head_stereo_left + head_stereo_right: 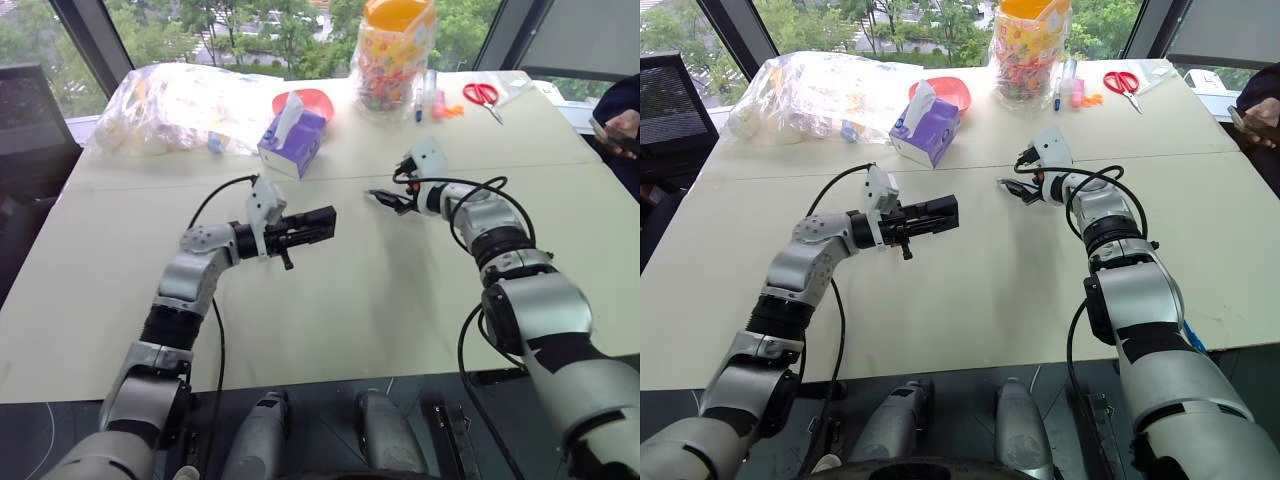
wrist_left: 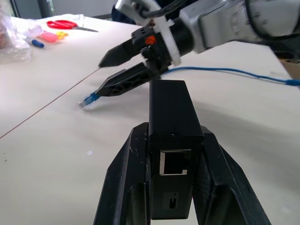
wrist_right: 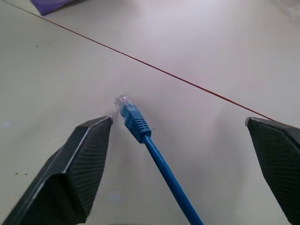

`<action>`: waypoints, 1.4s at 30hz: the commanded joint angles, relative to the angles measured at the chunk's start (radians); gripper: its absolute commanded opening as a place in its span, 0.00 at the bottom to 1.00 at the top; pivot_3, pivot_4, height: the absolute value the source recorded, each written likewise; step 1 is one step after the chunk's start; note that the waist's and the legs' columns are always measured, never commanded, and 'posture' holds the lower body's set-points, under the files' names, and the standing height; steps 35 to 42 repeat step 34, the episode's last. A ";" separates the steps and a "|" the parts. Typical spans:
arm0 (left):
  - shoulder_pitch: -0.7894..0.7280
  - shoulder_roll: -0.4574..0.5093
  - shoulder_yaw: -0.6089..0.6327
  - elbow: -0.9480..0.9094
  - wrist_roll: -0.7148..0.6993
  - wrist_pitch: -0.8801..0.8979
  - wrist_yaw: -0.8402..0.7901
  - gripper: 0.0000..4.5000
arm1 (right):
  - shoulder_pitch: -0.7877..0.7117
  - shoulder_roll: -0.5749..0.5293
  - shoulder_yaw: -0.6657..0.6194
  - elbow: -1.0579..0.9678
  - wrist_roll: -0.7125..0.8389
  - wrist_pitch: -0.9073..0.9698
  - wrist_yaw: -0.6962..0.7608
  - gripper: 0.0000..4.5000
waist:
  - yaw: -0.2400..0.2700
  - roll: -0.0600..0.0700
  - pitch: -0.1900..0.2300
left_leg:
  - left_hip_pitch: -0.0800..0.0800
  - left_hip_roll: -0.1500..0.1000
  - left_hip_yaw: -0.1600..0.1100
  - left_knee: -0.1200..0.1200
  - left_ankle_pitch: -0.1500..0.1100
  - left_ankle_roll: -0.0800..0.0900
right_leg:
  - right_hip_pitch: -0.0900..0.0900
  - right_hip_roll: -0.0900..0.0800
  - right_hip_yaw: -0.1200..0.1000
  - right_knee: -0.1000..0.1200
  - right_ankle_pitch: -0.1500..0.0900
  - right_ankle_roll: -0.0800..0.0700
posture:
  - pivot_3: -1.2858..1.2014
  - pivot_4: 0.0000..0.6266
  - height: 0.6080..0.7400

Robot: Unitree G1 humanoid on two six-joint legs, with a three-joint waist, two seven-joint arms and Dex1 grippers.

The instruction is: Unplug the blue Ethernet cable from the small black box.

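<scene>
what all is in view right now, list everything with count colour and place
small black box: 1, matte black, clamped in the left end effector, empty port showing
blue Ethernet cable: 1, bright blue, unplugged, plug end lying on the table between the right end effector's fingers
table: 1, pale beige
tissue box: 1, purple, far side of table
bowl: 1, red, behind the tissue box
plastic bag: 1, clear, far left
jar: 1, clear with orange lid, far centre
scissors: 1, red handles, far right
person's hand: 1, right edge
left end effector: 1, black, shut on the box, above the table
right end effector: 1, black, open, over the plug
</scene>
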 commanded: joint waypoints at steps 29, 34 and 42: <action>0.038 -0.012 0.060 0.247 0.093 -0.295 0.096 1.00 | 0.702 -0.207 -0.214 -1.453 0.443 0.802 0.098 1.00 | 0.012 0.001 0.000 | -0.001 0.000 -0.001 0.012 -0.002 0.003 | 0.005 0.000 0.000 0.001 0.001 0.002 | 0.52 0.24 0.91; 0.135 0.060 0.114 0.027 0.050 -0.168 0.134 1.00 | 0.778 -0.270 -0.231 -1.469 0.454 0.786 0.127 1.00 | 0.009 0.001 0.000 | -0.001 0.000 -0.001 0.012 -0.002 0.003 | 0.005 0.000 0.000 0.000 0.000 0.001 | 0.52 0.24 0.91; 0.135 0.060 0.114 0.027 0.050 -0.168 0.134 1.00 | 0.778 -0.270 -0.231 -1.469 0.454 0.786 0.127 1.00 | 0.009 0.001 0.000 | -0.001 0.000 -0.001 0.012 -0.002 0.003 | 0.005 0.000 0.000 0.000 0.000 0.001 | 0.52 0.24 0.91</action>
